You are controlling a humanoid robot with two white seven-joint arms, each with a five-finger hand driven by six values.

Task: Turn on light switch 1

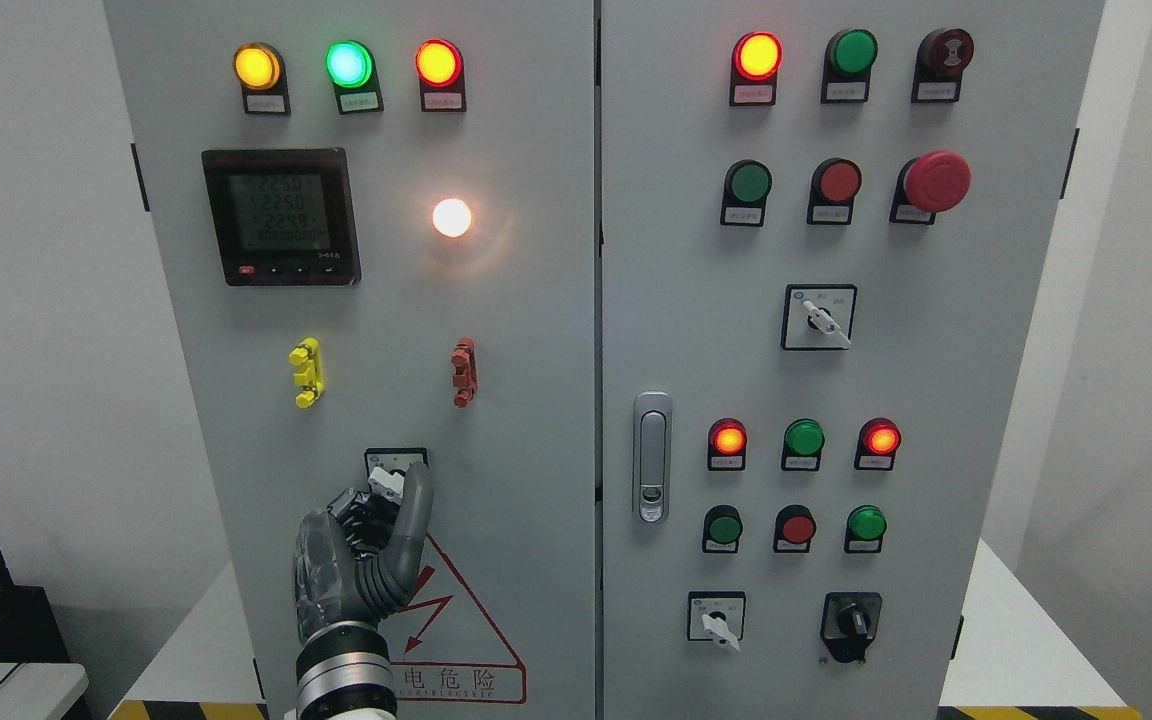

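Observation:
A rotary switch (391,475) with a white knob on a black-framed plate sits low on the left cabinet door. My left hand (386,500) rises from the bottom edge; its curled fingers and its thumb (418,505) pinch the white knob. Above it a round white lamp (452,217) glows brightly on the door. My right arm does not show.
A digital meter (281,217) and yellow (257,66), green (349,63) and red (438,62) lamps sit higher on the left door. The right door carries several lamps, buttons, a red emergency stop (937,181), rotary switches and a handle (652,457). A warning triangle (451,605) lies beside my wrist.

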